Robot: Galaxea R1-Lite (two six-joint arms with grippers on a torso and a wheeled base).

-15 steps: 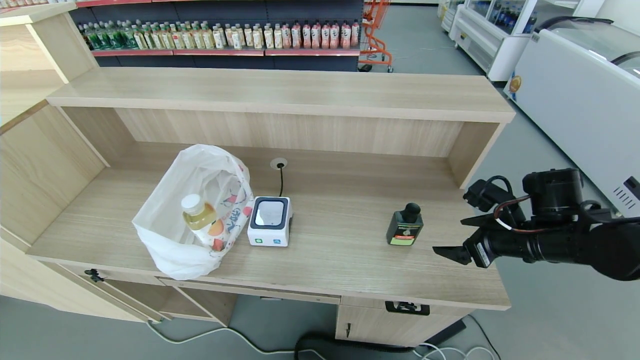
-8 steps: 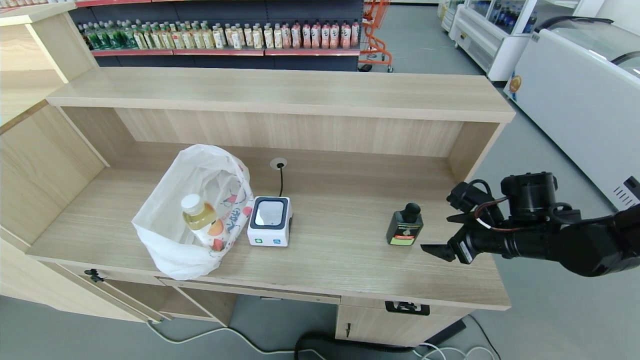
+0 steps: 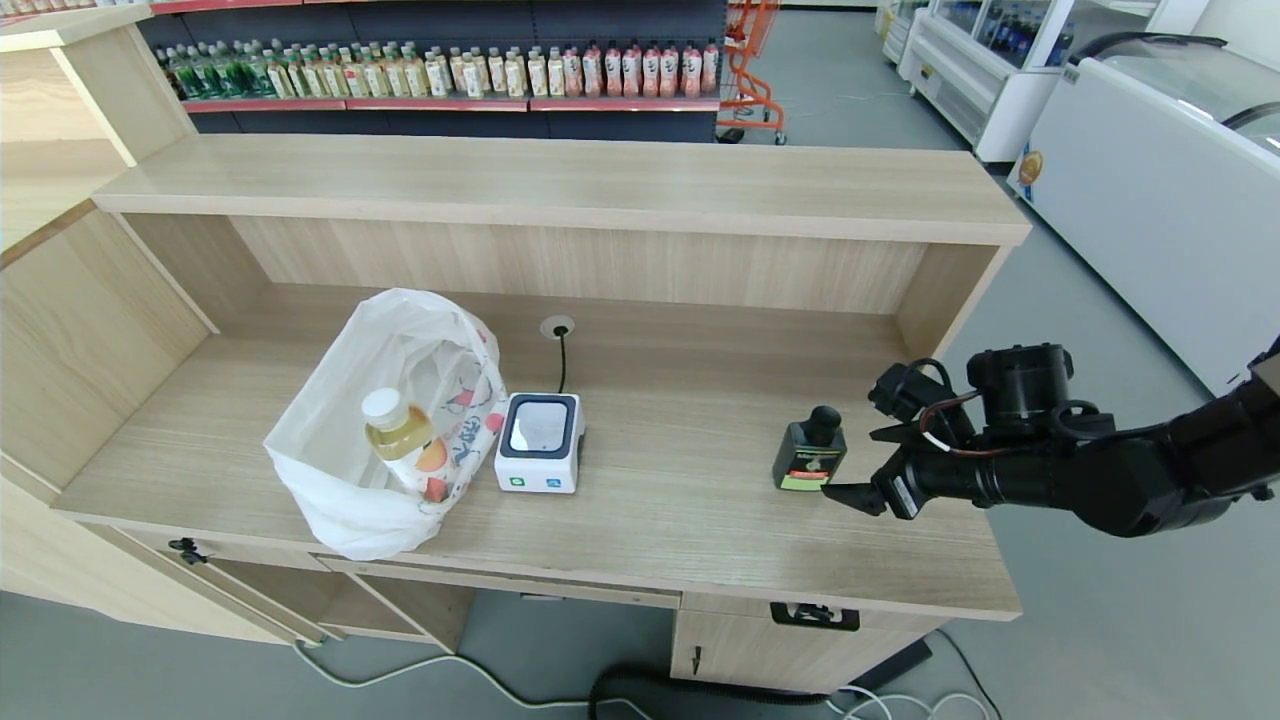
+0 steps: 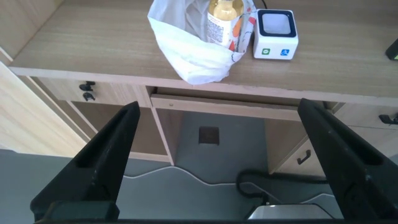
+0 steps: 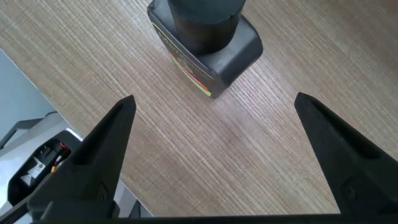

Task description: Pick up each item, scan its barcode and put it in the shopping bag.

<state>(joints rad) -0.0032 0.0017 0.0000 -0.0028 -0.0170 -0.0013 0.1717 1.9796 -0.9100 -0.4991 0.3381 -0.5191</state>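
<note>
One drink bottle (image 3: 400, 440) sits already in the shopping bag (image 3: 330, 400), but I judge the dark green bottle (image 3: 810, 452) remains to do: it stands on the bench (image 3: 680, 500) at 3 o'clock of the scanner (image 3: 540, 442), with the right claw (image 3: 850, 465) wide open and empty just beside it.

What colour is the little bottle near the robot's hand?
The bottle is dark green with a black cap; the head view shows it best.
</note>
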